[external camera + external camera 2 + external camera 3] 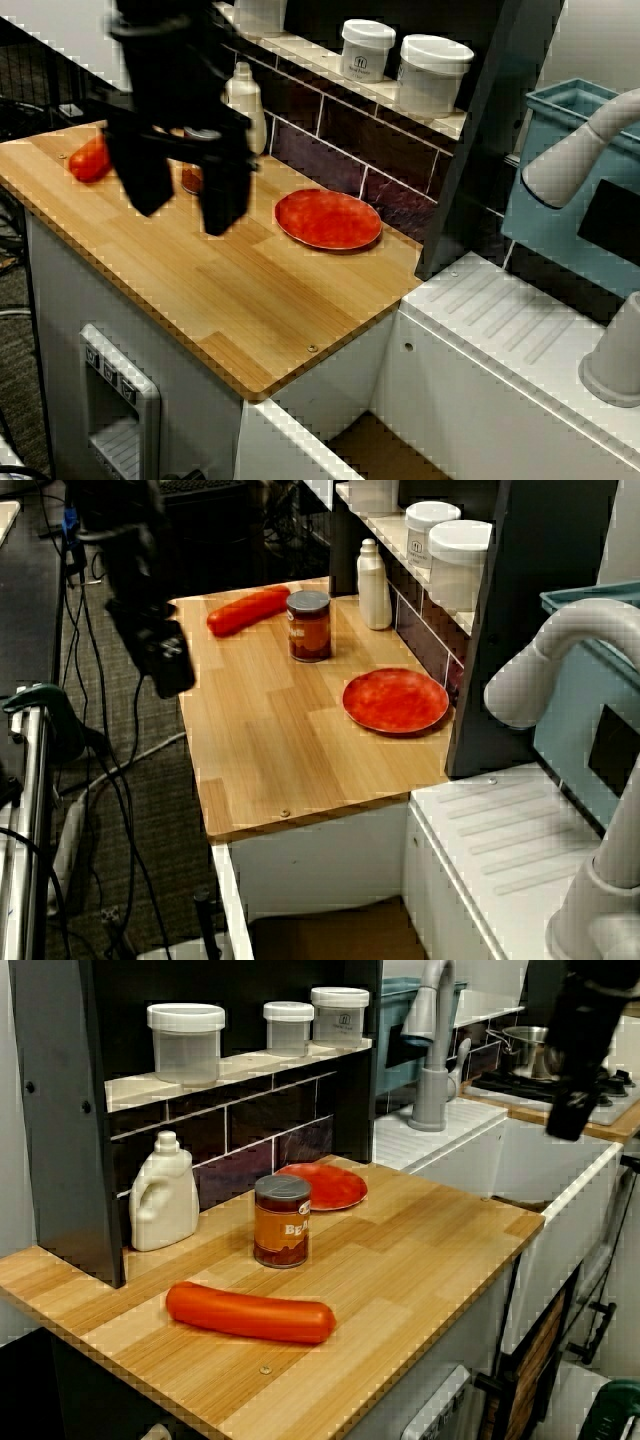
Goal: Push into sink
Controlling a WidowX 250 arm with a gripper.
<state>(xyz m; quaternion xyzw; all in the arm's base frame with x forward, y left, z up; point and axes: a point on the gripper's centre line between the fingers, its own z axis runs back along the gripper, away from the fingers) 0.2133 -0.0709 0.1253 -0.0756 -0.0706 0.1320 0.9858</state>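
Sink (500, 310), white with a ribbed drainboard and a curved grey tap (590, 140), stands just right of the wooden tabletop (250, 290). On the tabletop lie a red plate (328, 218) near the sink end, a can (309, 626) further back, a long red sausage (250, 1312) beyond it and a white bottle (374, 585) by the tiled wall. Black pincer (185, 200) hangs off the front edge of the tabletop, its two fingers spread apart, holding nothing.
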